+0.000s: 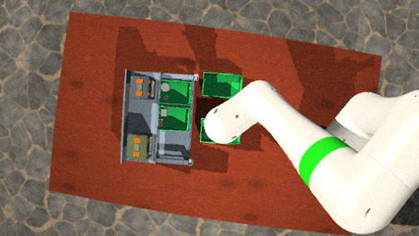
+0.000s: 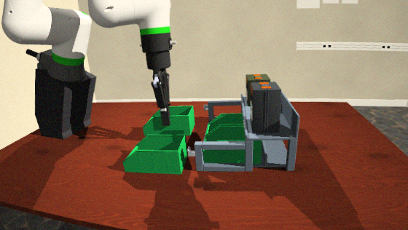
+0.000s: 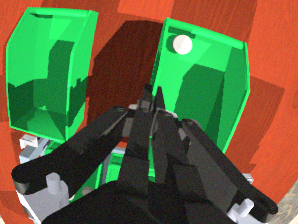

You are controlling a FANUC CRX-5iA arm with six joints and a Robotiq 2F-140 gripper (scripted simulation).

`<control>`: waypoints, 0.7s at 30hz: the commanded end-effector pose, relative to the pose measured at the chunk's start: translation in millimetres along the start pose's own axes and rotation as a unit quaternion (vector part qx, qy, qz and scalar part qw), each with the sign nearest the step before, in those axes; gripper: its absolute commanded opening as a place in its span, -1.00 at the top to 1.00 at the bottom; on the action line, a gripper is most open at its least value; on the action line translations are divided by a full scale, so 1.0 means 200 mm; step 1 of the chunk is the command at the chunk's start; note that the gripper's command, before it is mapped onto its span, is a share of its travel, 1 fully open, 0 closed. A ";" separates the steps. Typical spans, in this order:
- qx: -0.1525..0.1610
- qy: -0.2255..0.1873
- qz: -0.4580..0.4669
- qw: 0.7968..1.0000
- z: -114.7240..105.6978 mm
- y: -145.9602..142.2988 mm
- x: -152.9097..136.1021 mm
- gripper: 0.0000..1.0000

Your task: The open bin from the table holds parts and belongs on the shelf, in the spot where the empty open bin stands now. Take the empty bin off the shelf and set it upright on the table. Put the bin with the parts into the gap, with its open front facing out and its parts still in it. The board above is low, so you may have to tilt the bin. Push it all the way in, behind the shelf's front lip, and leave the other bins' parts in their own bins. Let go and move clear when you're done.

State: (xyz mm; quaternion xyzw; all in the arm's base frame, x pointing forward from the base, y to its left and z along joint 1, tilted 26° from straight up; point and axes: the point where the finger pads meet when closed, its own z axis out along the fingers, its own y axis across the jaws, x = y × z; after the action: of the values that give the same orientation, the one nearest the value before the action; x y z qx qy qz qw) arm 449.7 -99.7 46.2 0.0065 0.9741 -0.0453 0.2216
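Note:
Two green open bins are on the table side of the grey shelf (image 1: 154,158) (image 2: 222,146). The bin with parts (image 1: 204,134) (image 2: 180,121) (image 3: 210,85) holds a white round part (image 3: 182,44). My gripper (image 2: 165,120) (image 3: 150,95) is shut on this bin's thin side wall and holds it slightly above the table; in the top view my arm hides the fingers. The empty bin (image 1: 221,85) (image 2: 157,156) (image 3: 47,70) stands upright on the table beside it. One slot on the shelf's lower board (image 1: 173,147) is bare.
Two more green bins (image 1: 176,93) (image 1: 174,118) with small parts sit in the shelf behind its front lip. Dark boxes (image 1: 139,87) (image 1: 136,145) (image 2: 266,105) stand on the upper board. The robot base (image 2: 62,102) is at the table's end.

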 end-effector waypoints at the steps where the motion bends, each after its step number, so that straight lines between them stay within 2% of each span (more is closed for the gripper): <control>1: 0.003 0.002 0.001 1.000 0.00 0.07 0.00 0.80; 6: 0.003 0.002 0.001 1.000 0.01 0.27 0.01 0.80; 10: 0.003 0.002 0.000 1.000 0.01 0.36 0.02 0.80; 21: 0.003 0.002 0.000 1.000 0.01 0.39 0.02 0.80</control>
State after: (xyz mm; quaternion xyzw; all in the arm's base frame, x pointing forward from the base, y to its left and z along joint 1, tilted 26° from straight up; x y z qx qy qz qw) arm 448.9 -22.6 35.1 0.0076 0.9744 -0.0481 0.2193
